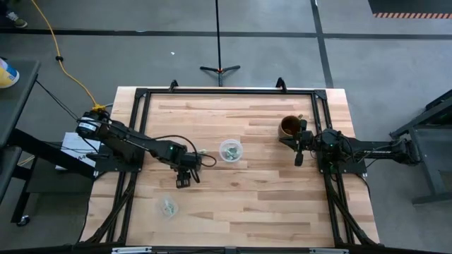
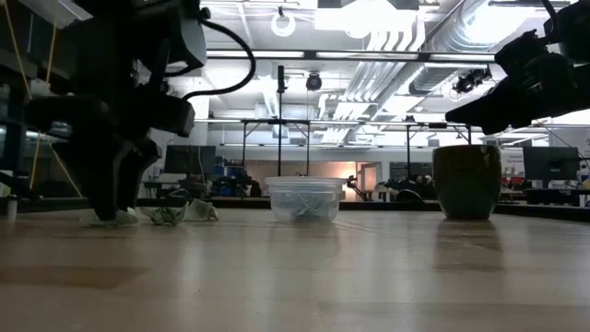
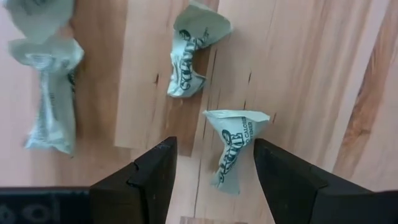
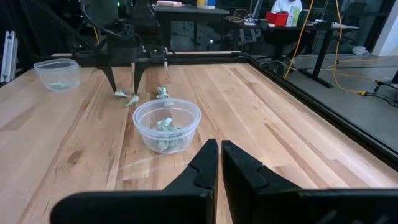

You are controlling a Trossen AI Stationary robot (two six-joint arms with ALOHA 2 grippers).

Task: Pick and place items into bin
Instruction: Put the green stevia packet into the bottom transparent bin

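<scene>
From above, the left gripper hangs over loose items on the table, left of the middle clear cup; a second clear cup sits nearer the front edge, making two cups and one brown mug. The right gripper waits beside the mug.

At table height, the left arm's fingers reach the wood beside a small scatter of items (count unclear here), with the middle cup and the mug further along.

The left wrist view shows open jaws straddling one twisted wrapper; four pieces show in all, one cut off at the frame edge. The step looks like a pick: next, closing on that wrapper, then lifting toward a cup.

The right wrist view shows that arm's fingers nearly together, holding nothing, and both cups already holding pieces.
</scene>
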